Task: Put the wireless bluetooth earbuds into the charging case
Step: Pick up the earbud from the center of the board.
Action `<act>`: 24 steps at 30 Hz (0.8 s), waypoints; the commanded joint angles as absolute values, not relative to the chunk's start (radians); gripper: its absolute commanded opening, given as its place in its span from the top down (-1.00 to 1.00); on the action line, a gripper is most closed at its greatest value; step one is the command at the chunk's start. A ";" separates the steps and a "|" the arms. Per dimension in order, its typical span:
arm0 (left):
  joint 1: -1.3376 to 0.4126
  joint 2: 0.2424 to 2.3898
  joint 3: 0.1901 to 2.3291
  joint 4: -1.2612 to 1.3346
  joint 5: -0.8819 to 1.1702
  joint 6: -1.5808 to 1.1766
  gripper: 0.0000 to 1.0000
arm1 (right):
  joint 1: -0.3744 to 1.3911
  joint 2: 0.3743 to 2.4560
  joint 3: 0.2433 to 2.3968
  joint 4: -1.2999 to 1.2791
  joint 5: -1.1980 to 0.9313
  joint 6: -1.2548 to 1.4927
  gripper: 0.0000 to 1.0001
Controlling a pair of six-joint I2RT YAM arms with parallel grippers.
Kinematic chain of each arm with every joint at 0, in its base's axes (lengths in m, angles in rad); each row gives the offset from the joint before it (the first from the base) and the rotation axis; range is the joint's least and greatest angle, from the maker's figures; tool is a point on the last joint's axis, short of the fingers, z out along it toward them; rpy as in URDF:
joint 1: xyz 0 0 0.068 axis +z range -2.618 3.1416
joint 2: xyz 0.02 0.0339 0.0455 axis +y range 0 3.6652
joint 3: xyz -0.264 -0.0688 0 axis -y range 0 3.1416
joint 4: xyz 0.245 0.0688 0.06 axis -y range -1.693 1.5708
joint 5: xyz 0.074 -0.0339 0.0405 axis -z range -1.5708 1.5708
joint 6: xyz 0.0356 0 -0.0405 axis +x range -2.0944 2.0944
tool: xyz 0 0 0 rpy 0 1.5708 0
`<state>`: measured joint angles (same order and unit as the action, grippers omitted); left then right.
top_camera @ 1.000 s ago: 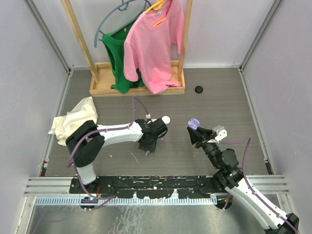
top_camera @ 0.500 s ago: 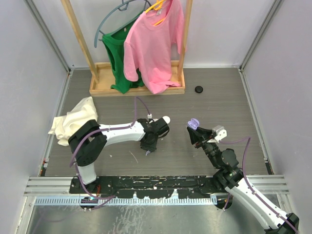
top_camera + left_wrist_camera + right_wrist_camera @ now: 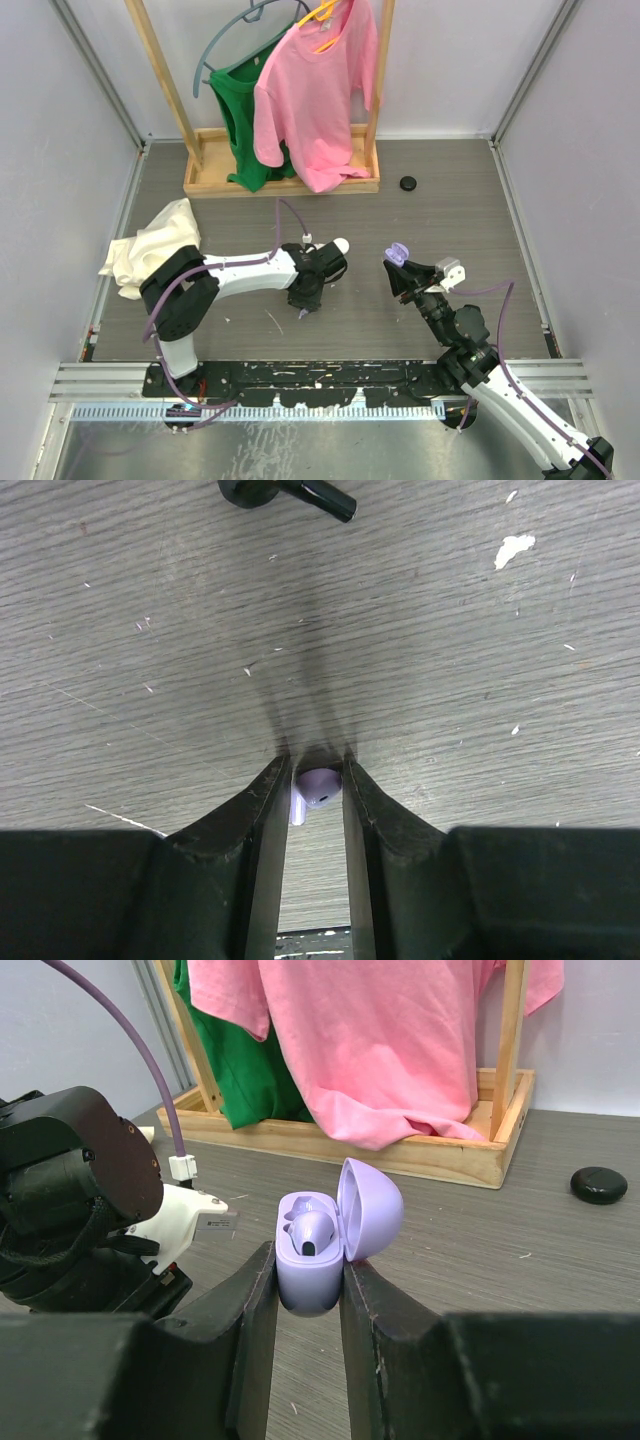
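Note:
My right gripper [image 3: 308,1285] is shut on a lilac charging case [image 3: 312,1270] and holds it above the table with its lid open to the right. One lilac earbud [image 3: 312,1231] sits in the case. The case [image 3: 398,253] shows small in the top view. My left gripper [image 3: 317,770] is closing on a second lilac earbud [image 3: 320,786], between the fingertips just above the table. In the top view the left gripper [image 3: 303,306] is left of the case. A black earbud [image 3: 285,492] lies on the table beyond the left gripper.
A wooden rack [image 3: 285,175] with a pink shirt [image 3: 315,90] and a green shirt [image 3: 245,120] stands at the back. A cream cloth [image 3: 150,245] lies at the left. A small black disc [image 3: 408,183] lies behind the right arm.
The left gripper has closed a little. The right arm has not moved.

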<state>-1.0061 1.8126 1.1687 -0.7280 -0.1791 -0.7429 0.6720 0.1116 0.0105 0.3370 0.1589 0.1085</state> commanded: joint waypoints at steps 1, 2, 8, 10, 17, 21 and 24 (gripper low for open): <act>-1.011 1.789 1.172 -0.780 -0.164 -0.720 0.41 | 0.674 0.106 0.003 0.397 0.161 0.115 0.98; -1.011 1.787 1.174 -0.783 -0.163 -0.716 0.41 | 0.674 0.106 0.003 0.397 0.160 0.114 0.98; -1.012 1.795 1.186 -0.796 -0.137 -0.694 0.40 | 0.674 0.104 0.003 0.397 0.160 0.114 0.98; -1.010 1.793 1.186 -0.796 -0.138 -0.690 0.40 | 0.674 0.106 0.003 0.397 0.160 0.115 0.98; -1.010 1.805 1.193 -0.799 -0.134 -0.671 0.40 | 0.674 0.105 0.003 0.396 0.160 0.114 0.98; -1.010 1.823 1.195 -0.806 -0.143 -0.667 0.44 | 0.674 0.103 0.003 0.396 0.158 0.114 0.98; -1.010 1.826 1.191 -0.810 -0.156 -0.667 0.48 | 0.675 0.101 0.003 0.394 0.159 0.115 0.98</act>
